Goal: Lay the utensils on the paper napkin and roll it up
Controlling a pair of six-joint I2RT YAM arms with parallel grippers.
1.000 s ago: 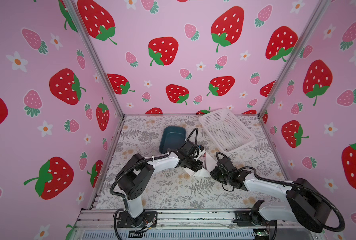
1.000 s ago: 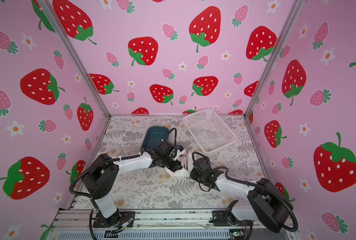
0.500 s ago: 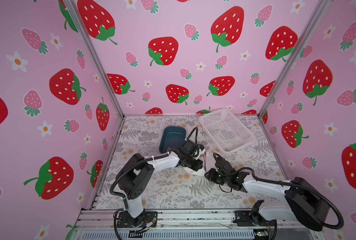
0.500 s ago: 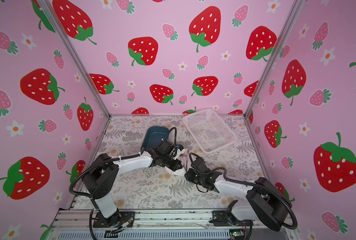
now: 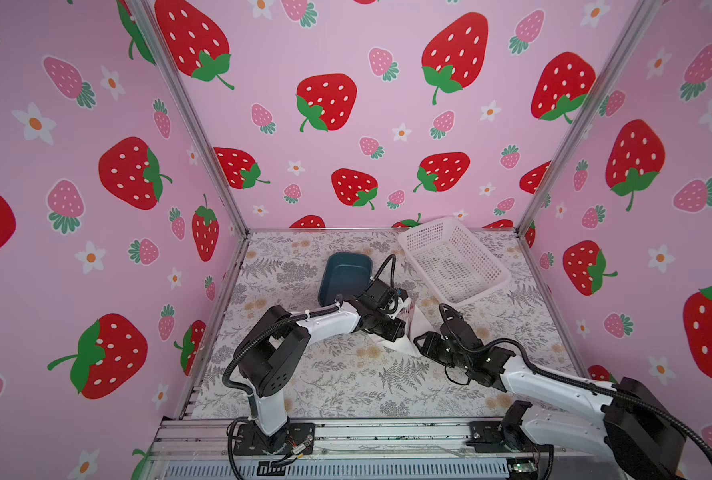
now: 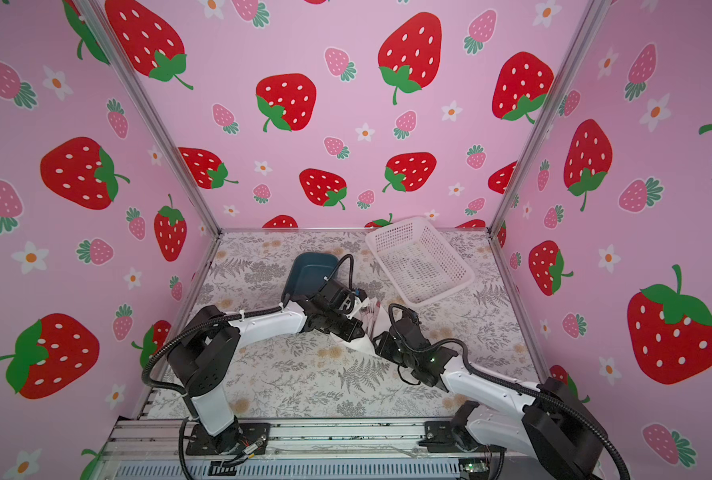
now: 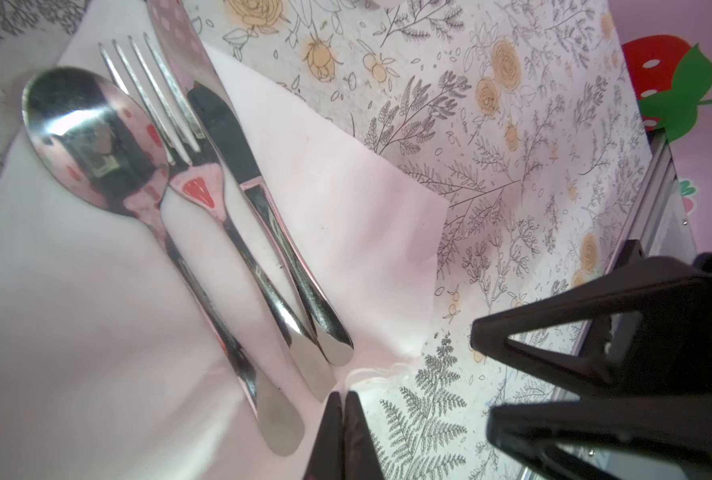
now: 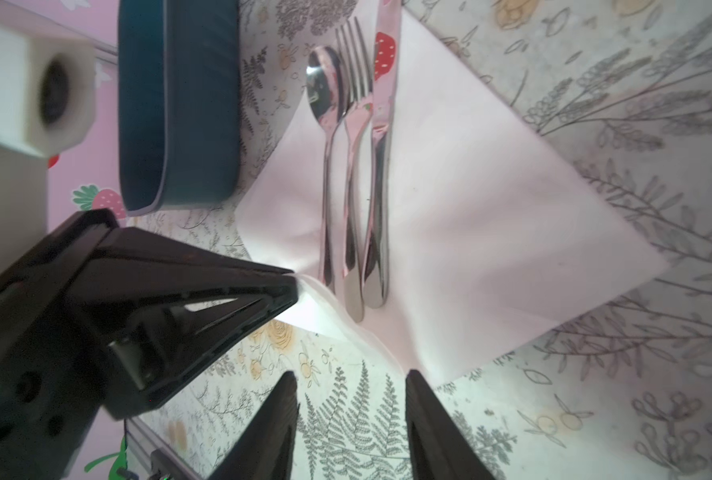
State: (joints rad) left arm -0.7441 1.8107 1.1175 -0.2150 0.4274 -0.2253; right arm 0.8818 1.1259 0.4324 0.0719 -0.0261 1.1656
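Right gripper [image 8: 351, 374]: raised higher above the paper napkin [image 8: 470, 228] than a second ago, jaws parted, nothing held. Left gripper [image 7: 342, 401]: clamped on the napkin corner by the handle ends, presumably to start the roll. Utensils [image 8: 354, 166]: laid side by side on the napkin, mid-desk [image 5: 346, 374].

mirror-glossy metal utensils [image 7: 204, 191] on a matt paper napkin [image 7: 96, 311] (soft, faintly creased).
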